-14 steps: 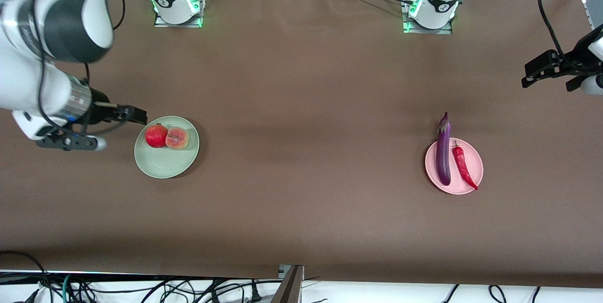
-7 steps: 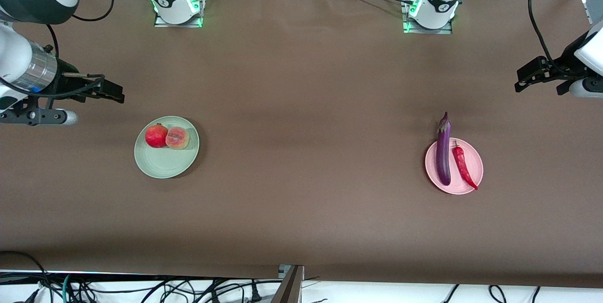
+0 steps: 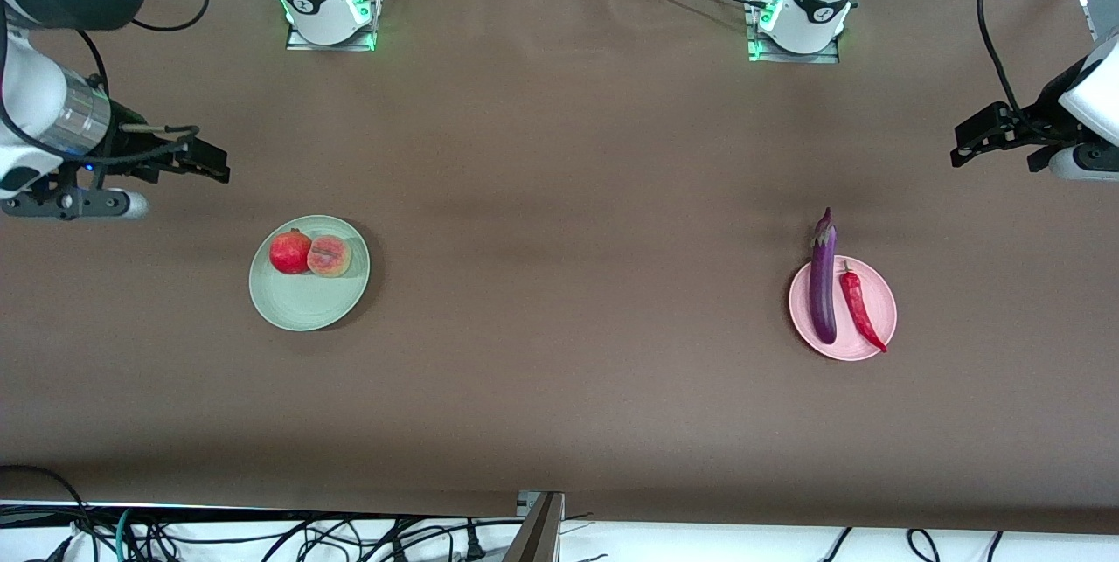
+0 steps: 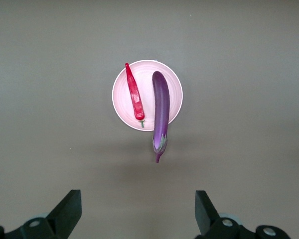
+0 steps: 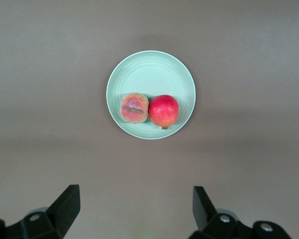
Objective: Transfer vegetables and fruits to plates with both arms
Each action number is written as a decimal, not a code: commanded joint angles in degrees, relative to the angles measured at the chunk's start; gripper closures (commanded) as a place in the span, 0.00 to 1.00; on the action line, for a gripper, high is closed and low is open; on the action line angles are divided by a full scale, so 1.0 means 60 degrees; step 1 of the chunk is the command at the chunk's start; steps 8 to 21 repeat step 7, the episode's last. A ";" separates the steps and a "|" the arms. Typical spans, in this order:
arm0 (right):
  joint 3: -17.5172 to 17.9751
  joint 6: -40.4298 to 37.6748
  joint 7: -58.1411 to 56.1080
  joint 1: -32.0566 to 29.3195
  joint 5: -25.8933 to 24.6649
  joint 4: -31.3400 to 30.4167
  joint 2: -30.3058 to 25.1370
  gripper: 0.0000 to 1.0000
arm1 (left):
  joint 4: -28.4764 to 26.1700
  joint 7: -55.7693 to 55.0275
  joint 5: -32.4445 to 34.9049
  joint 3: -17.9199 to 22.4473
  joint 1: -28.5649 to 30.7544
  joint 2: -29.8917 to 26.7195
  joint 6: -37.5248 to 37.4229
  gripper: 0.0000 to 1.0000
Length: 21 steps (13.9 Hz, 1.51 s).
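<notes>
The purple eggplant (image 3: 823, 282) and the red chili pepper (image 3: 860, 307) lie side by side on the pale pink plate (image 3: 881, 301); the eggplant's stem end hangs over the rim. They also show in the left wrist view: eggplant (image 4: 160, 107), chili (image 4: 134, 94), plate (image 4: 175, 94). The red pomegranate-like fruit (image 3: 289, 251) and the peach half (image 3: 330, 256) sit on the pale green plate (image 3: 302, 300), also in the right wrist view: fruit (image 5: 163, 111), peach (image 5: 134, 107), plate (image 5: 149, 69). My left gripper (image 3: 979, 138) is open and empty, up over the table's left-arm end. My right gripper (image 3: 207, 163) is open and empty, up over the right-arm end.
The brown table cloth (image 3: 559, 221) covers the table. The two arm bases (image 3: 328, 3) (image 3: 800, 16) stand along the edge farthest from the front camera. Cables (image 3: 262, 536) hang below the edge nearest to that camera.
My right gripper has drawn back and up from beside the green plate toward the right-arm end. My left gripper has shifted slightly. Fruits and vegetables have not moved.
</notes>
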 commanded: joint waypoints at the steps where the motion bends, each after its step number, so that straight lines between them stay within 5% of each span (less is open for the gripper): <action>1: 0.0842 0.0357 0.0068 -0.0709 -0.0205 -0.1075 -0.1153 0.00 | -0.0224 -0.0116 -0.0139 -0.0028 -0.0017 -0.0239 0.0010 0.00; 6: 0.0858 -0.0814 0.0125 -0.0651 -0.0307 0.0361 -0.0597 0.00 | -0.0209 -0.0131 -0.0139 -0.0042 -0.0017 -0.0210 0.0010 0.00; 21: 0.0858 -0.0859 0.0125 -0.0651 -0.0307 0.0347 -0.0597 0.00 | -0.0209 -0.0145 -0.0124 -0.0028 -0.0031 -0.0195 0.0010 0.00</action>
